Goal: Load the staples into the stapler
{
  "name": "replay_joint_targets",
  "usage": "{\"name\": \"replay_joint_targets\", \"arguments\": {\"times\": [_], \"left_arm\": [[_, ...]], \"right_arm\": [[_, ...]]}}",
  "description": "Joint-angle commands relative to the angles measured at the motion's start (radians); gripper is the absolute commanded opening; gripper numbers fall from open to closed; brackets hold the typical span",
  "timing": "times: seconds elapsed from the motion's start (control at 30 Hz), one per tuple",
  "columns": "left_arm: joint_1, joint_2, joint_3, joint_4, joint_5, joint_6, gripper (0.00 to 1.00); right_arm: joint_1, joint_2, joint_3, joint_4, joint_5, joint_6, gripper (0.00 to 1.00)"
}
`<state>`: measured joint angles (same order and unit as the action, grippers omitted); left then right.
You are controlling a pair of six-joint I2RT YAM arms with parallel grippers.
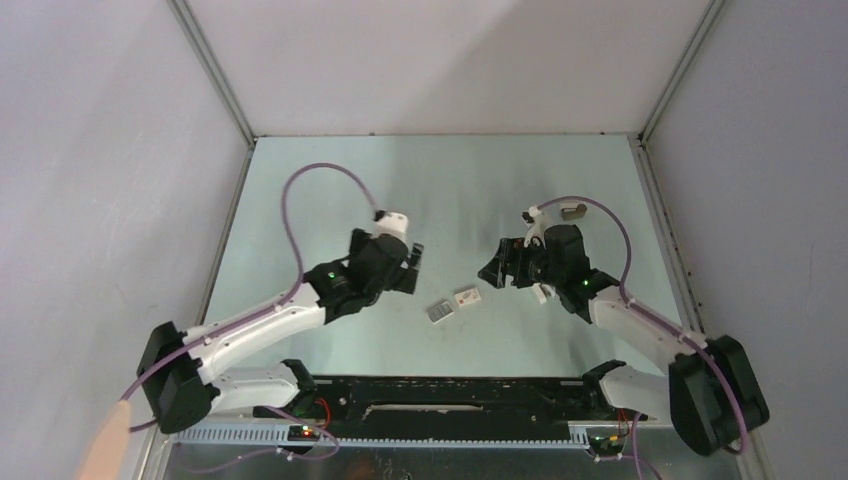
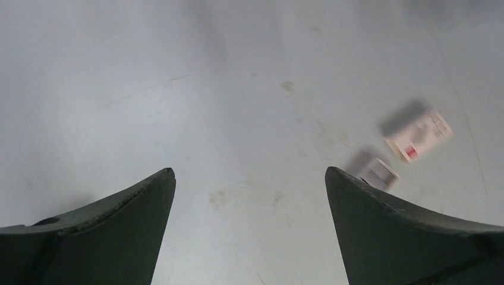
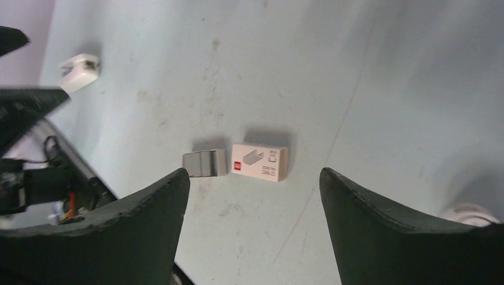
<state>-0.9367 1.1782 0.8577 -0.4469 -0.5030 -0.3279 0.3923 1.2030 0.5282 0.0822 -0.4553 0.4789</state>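
Right hand [image 3: 254, 172] sits nearest, fingers spread wide w/ nothing btw them. Left hand [image 2: 249, 172] is likewise agape & empty. Staples [image 3: 205, 163] lie flat on the desk [image 3: 386, 89] btw the two arms, just beside the box [image 3: 260, 162]; can't tell if they touch.

Handling, my guess: v. light, stiff as a block, but the strip prob. snaps apart if bent or squeezed hard. Smooth metal, so slippery. It lies so low that fingers must come right down to the desk. Best hold is across the short width, on the long sides near the middle, w/ a gentle pinch.

Looks: tiny flat grey rectangle, dull sheen, paler band across the middle. Box is white w/ a red mark & print, approx same size.
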Motion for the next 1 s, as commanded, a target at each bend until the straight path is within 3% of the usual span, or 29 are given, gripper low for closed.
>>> {"name": "replay_joint_targets", "arguments": {"times": [0.0, 0.23, 0.53, 0.73, 0.97], "left_arm": [[0.137, -0.081, -0.048, -0.142, -0.111, -0.267, 1.0], [0.406, -0.27, -0.246, -0.223, -0.094, -0.586, 1.0], [0.561, -0.477, -0.383, -0.35, -0.209, -0.924, 0.97], [0.653, -0.537, -0.447, -0.308, -0.211, -1.014, 0.87], [0.768, -0.477, -0.474, -0.275, -0.169, -1.055, 0.8]], "right_arm": [[0.08, -0.116, 0.033, -0.118, 0.362, -0.085, 0.84], [0.171, -0.161, 0.024, -0.093, 0.527, -0.139, 0.84], [0.181, -0.174, -0.032, -0.032, 0.498, -0.128, 0.85], [0.187, -0.175, -0.038, -0.028, 0.52, -0.128, 0.85], [0.196, -0.164, -0.039, -0.022, 0.531, -0.133, 0.85]]}}
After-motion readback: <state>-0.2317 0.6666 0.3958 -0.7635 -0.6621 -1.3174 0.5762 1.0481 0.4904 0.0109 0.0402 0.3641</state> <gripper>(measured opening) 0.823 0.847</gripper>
